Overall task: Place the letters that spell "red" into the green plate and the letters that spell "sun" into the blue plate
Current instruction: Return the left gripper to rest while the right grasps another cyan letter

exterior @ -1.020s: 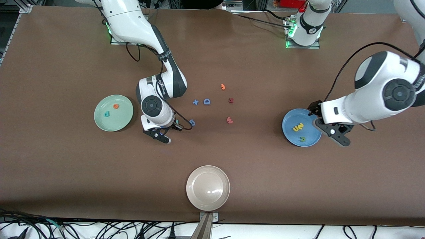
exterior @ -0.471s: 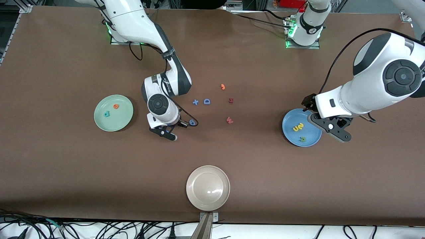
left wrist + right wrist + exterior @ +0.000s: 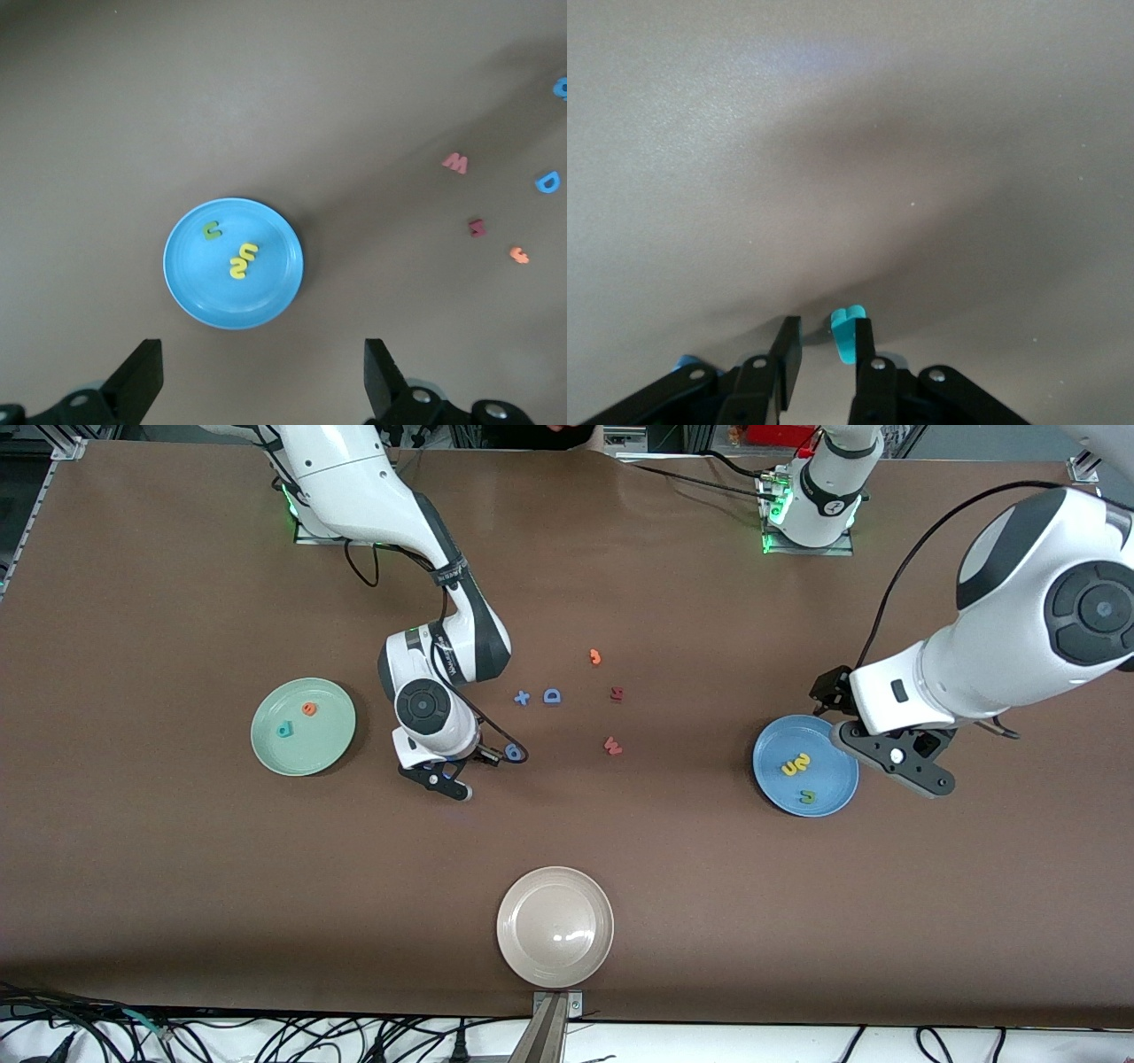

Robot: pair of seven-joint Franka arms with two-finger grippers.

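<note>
The green plate holds the teal "d" and the orange "e". My right gripper is low over the bare table between the green plate and the loose letters. In the right wrist view the right gripper is part open around the teal "r", which lies against one finger. The blue plate holds the yellow "s" and "n" and the olive "u". My left gripper hangs open and empty over that plate's edge.
Loose letters lie mid-table: a blue plus, a blue "D", an orange hook, a dark red letter, a red "w" and a blue letter beside my right hand. A beige plate sits near the front edge.
My right gripper slid a little toward the middle of the table, then stopped. My left arm rose, its gripper staying open by the blue plate.
</note>
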